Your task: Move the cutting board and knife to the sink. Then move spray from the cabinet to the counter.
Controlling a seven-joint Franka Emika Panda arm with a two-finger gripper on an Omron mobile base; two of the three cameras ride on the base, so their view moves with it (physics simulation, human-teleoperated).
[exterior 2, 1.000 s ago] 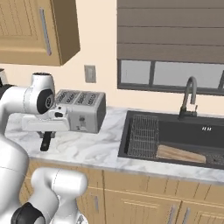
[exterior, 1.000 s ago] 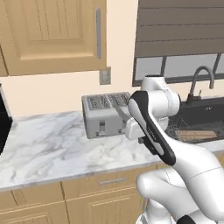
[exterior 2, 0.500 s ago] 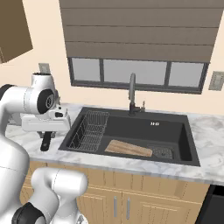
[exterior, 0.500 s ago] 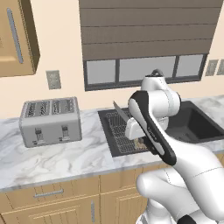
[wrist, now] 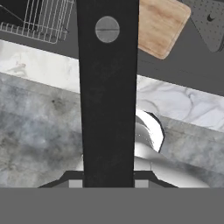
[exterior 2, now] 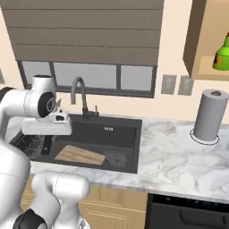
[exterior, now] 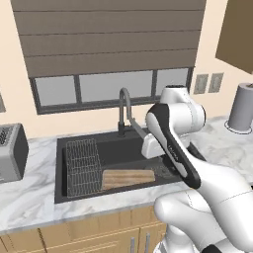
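Observation:
The knife's black handle [wrist: 107, 87], with a grey rivet, runs up the hand view, and my gripper [wrist: 107, 183] is shut on it; the blade is hidden. In the right base view the gripper [exterior 2: 46, 144] hangs low over the left part of the black sink [exterior 2: 117, 134]. The wooden cutting board [exterior: 127, 178] [exterior 2: 79, 155] [wrist: 162, 26] lies tilted inside the sink [exterior: 108, 144]. The green spray [exterior 2: 221, 56] stands in the cabinet niche [exterior 2: 201, 36] at the upper right. White marble counter [exterior 2: 179, 152] stretches right of the sink.
A wire dish rack [exterior: 82, 165] fills the sink's left side, and the gooseneck faucet [exterior: 123, 106] rises behind the basin. A grey paper towel roll [exterior 2: 208, 115] stands on the counter under the niche. A toaster [exterior: 10, 153] sits at the far left.
The base has driven right, so the whole picture shifted: toaster slid off to the left, sink moved to centre, paper towel roll and niche came into view. The gripper still holds the knife.

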